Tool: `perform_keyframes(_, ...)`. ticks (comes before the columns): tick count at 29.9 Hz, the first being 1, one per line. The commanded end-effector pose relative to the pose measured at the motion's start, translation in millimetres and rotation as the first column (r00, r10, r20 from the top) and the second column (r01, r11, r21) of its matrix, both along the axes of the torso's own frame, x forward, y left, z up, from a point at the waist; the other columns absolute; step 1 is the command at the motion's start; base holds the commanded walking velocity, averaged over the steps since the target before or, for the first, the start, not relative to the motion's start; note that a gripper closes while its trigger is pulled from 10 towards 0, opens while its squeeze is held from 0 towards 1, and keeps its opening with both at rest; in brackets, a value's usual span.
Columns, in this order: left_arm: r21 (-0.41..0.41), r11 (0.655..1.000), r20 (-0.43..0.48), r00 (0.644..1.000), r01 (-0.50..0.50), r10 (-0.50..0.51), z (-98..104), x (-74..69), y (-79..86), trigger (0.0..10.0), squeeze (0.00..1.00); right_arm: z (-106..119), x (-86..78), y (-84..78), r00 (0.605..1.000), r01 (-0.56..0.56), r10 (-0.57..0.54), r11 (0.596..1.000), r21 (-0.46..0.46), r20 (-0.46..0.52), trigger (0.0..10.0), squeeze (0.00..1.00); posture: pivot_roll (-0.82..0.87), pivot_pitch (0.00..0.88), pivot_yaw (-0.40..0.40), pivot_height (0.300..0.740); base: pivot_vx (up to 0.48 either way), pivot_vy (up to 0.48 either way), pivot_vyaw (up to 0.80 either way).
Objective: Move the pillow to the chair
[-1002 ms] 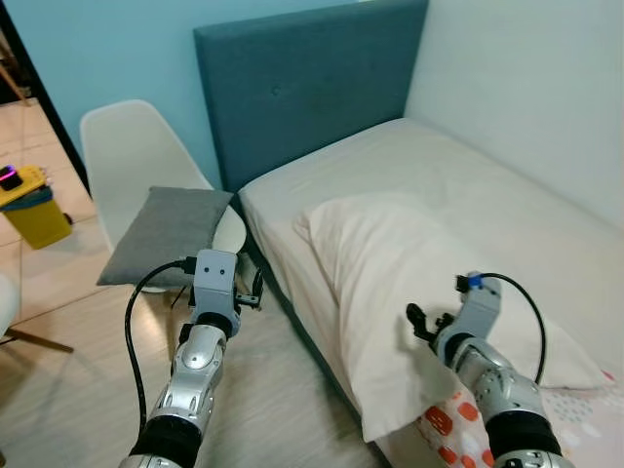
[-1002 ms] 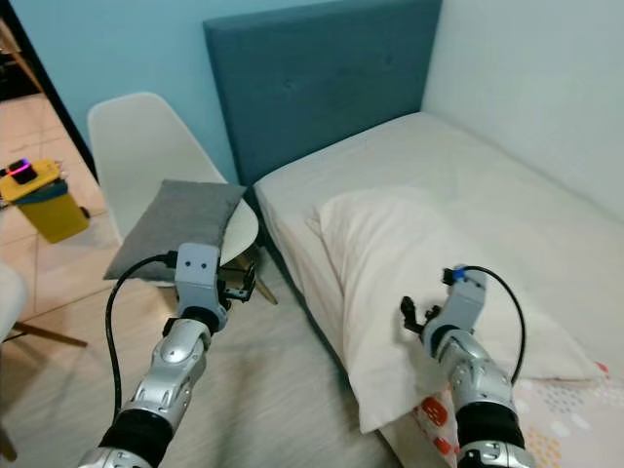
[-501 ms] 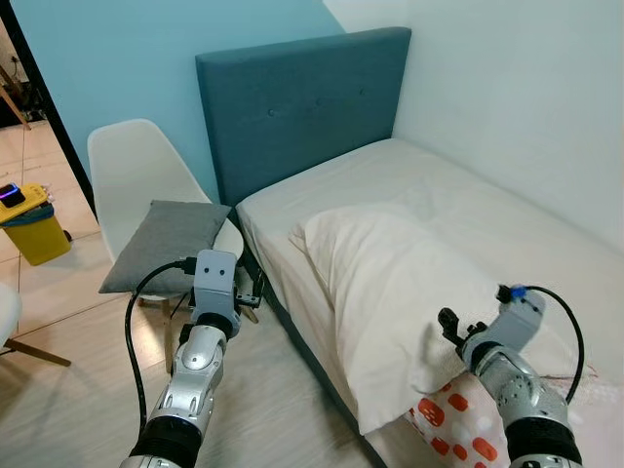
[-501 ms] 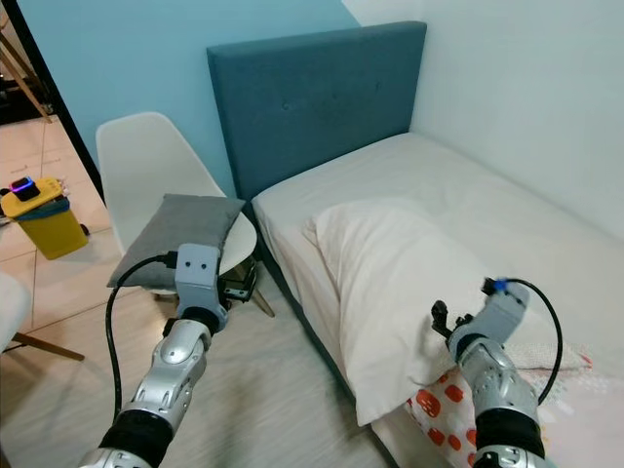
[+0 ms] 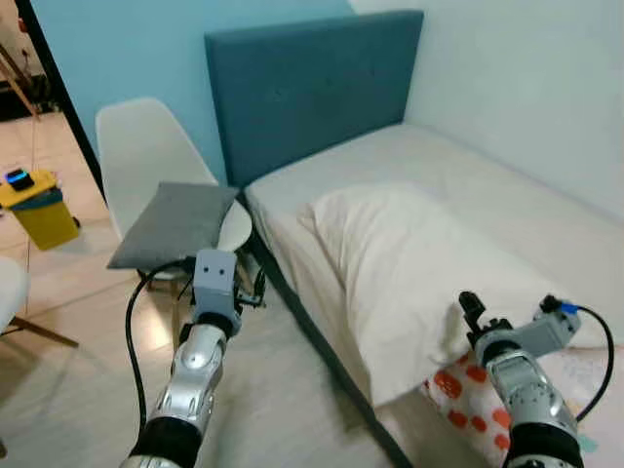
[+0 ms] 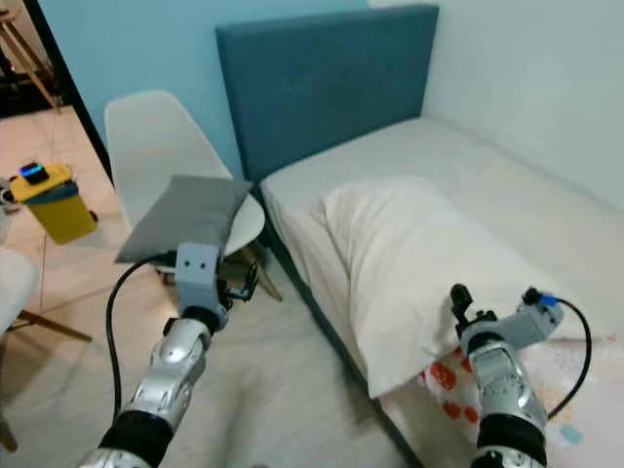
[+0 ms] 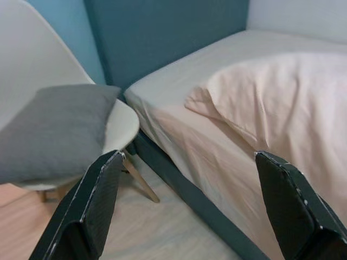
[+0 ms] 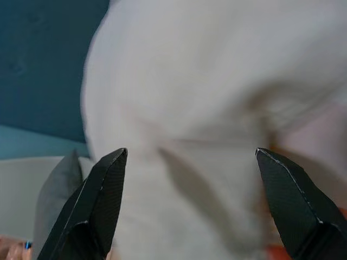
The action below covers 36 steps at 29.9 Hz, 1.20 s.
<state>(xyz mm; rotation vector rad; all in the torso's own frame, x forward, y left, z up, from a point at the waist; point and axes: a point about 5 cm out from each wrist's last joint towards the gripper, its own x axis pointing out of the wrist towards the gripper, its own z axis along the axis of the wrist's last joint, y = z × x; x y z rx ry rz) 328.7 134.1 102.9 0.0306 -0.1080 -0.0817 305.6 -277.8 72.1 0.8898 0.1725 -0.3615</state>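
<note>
Large cream fabric pillow [image 5: 409, 273] lies on the bed [image 5: 507, 195]; right gripper [image 6: 466, 310], jaws apart, should bite deep into its near edge; left gripper [image 5: 239, 292] jaws apart too.

yellow bin [image 5: 37, 205], teal headboard [image 5: 312, 88]

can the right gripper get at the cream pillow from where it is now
Probably yes. The right gripper hangs open right at the near end of the cream pillow on the bed, fingers pointing at it, with nothing between them. It has not closed on the pillow yet.
</note>
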Motion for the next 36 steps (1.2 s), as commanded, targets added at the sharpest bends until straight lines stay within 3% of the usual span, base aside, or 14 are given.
perform_keyframes(1,-0.005,1.000,-0.004,1.000,0.005,-0.005,-2.0,-1.5,1.1,10.0,0.00,-2.3,-3.9,-4.1,1.000,0.026,-0.026,1.000,0.012,0.007,10.0,0.00,-0.04,0.046,0.018,0.587,0.000,0.000,0.00)
perform_keyframes(9,-0.002,1.000,-0.001,1.000,0.015,-0.015,-1.2,-1.8,1.3,10.0,0.00,2.8,-3.1,-5.8,0.997,0.023,-0.025,0.999,0.035,0.066,10.0,0.00,-0.04,0.047,0.027,0.553,0.000,0.000,0.00)
perform_keyframes(11,0.002,1.000,0.007,1.000,0.021,-0.021,0.7,-1.9,1.2,10.0,0.00,16.4,7.8,11.9,0.978,-0.085,0.070,0.994,0.070,0.199,10.0,0.00,-0.03,0.055,0.033,0.538,0.000,0.000,0.00)
perform_keyframes(17,0.007,1.000,0.013,1.000,0.023,-0.023,1.6,-3.8,2.5,10.0,0.00,29.6,16.3,27.6,0.944,-0.170,0.139,0.982,0.079,0.299,10.0,0.00,-0.01,0.067,0.036,0.519,0.000,0.000,0.00)
perform_keyframes(20,0.013,1.000,0.016,1.000,0.019,-0.019,1.6,-7.0,5.9,10.0,0.00,44.5,22.5,44.1,0.898,-0.259,0.212,0.963,0.074,0.385,10.0,0.00,-0.01,0.080,0.038,0.499,0.000,0.000,0.00)
perform_keyframes(27,0.017,1.000,0.013,1.000,0.020,-0.020,0.3,-12.0,6.6,10.0,0.00,44.1,29.1,62.2,0.886,-0.326,0.276,0.942,0.076,0.374,10.0,0.00,0.00,0.103,0.045,0.465,0.000,0.000,0.00)
perform_keyframes(31,0.019,1.000,0.017,1.000,0.020,-0.020,2.1,-13.8,7.1,10.0,0.00,56.2,37.2,92.0,0.821,-0.446,0.383,0.894,0.056,0.424,10.0,0.00,0.01,0.114,0.043,0.445,0.000,0.000,0.00)
perform_keyframes(33,0.020,1.000,0.018,1.000,0.019,-0.019,2.5,-14.1,7.5,10.0,0.00,59.0,38.0,97.3,0.806,-0.467,0.402,0.883,0.048,0.434,10.0,0.00,0.01,0.114,0.043,0.440,0.000,0.000,0.00)
perform_keyframes(36,0.021,1.000,0.019,1.000,0.012,-0.012,3.6,-15.3,9.6,10.0,0.00,69.1,40.9,113.3,0.754,-0.532,0.455,0.846,0.035,0.474,10.0,0.00,0.02,0.120,0.041,0.425,0.000,0.000,0.00)
